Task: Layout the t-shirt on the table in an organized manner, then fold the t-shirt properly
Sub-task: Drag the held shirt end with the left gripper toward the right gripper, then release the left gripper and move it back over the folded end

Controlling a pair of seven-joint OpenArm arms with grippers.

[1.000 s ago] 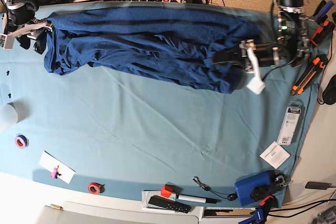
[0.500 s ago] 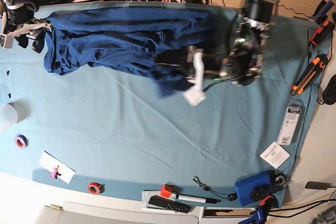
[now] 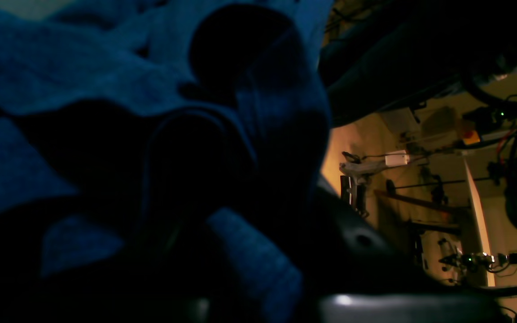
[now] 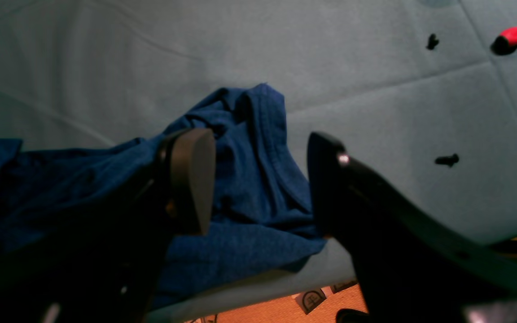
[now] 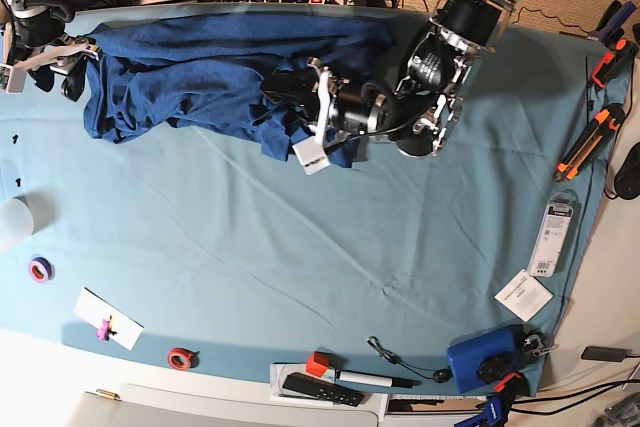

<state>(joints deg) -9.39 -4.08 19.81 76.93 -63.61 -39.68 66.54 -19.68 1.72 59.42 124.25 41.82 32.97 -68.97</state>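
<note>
Base view: t-shirt (image 5: 200, 72) bunched along table (image 5: 300, 237) far edge, left gripper (image 5: 280, 87) clamped on its fabric.
Left wrist: dark shirt folds fill frame (jaws hidden).
Right wrist: right gripper (image 4: 258, 179) spread wide, empty, over shirt corner.

Red tape roll (image 5: 180, 357), blue box (image 5: 482, 355)

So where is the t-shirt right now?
In the base view the t-shirt lies bunched along the table's far edge, left of centre, its right end gathered at the left tool.
</note>
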